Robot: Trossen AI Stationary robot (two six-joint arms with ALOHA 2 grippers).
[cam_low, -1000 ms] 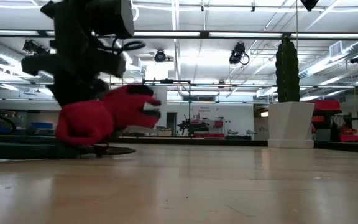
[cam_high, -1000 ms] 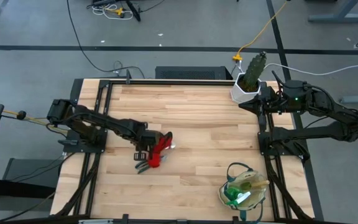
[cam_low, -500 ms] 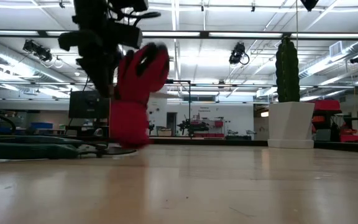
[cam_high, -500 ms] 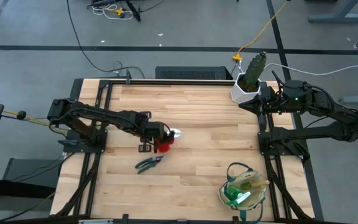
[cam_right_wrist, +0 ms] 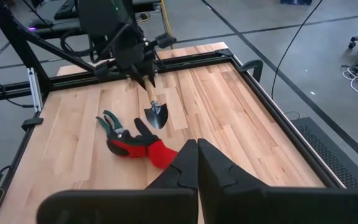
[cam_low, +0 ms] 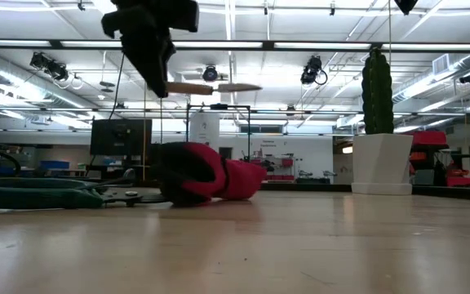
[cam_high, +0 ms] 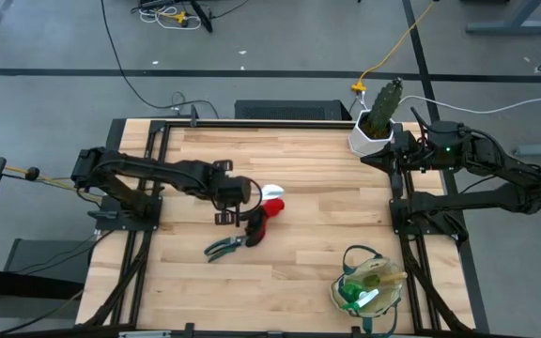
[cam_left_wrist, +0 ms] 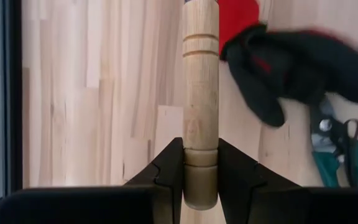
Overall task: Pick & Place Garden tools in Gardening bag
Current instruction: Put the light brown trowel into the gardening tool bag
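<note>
Left gripper [cam_left_wrist: 201, 163] clamps the trowel [cam_left_wrist: 201, 93] at its handle's very end (blade far out), so it could swing and slip en route to the gardening bag [cam_high: 368, 289]; right gripper [cam_right_wrist: 196, 163] closed, idle.

Two dark, matte-black arms of slender jointed segments are mounted on black metal frames bolted at either side of the table [cam_high: 308, 178]. The left arm [cam_high: 148, 174] is built of rounded links with boxy joint housings, and a thin yellowish cable runs off its base. The right arm [cam_high: 496, 174] carries a small green indicator light near its wrist, with black cables trailing behind. The left gripper [cam_left_wrist: 201, 171] ends in black angular fingers [cam_left_wrist: 166, 171] with stepped, notched inner edges; the right gripper's [cam_right_wrist: 197, 163] fingers taper to points.
</note>
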